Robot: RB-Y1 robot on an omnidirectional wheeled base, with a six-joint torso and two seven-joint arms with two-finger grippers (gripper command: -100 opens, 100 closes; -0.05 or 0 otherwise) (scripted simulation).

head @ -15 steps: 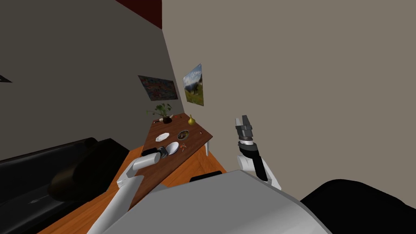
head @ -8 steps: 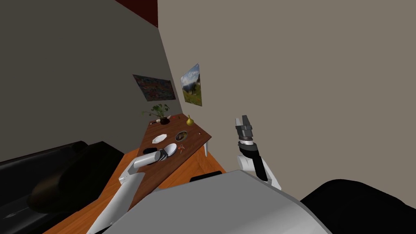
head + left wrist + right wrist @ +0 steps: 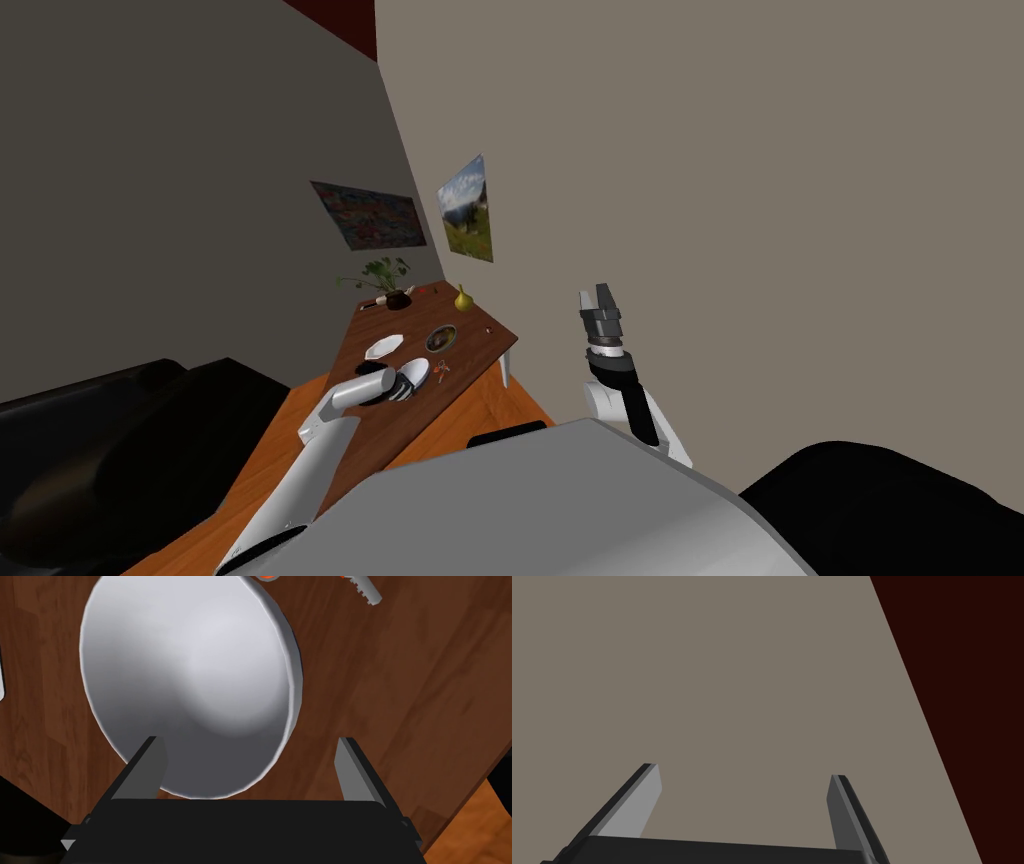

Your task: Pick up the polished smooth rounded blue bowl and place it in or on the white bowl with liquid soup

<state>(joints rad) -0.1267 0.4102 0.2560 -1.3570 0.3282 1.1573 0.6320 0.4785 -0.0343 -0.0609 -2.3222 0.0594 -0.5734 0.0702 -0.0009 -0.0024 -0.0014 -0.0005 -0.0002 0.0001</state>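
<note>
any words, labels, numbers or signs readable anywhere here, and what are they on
No text can be read anywhere.
The colourful poster on the darker wall: too small to tell whether it bears words.
The landscape picture on the beige wall: no words seen.
The pale grey rounded bowl on the brown wooden table: plain, no label.

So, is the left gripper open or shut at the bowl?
Open. The left gripper holds its fingers wide apart at the pale grey bowl on the brown table; they press nothing.
</note>
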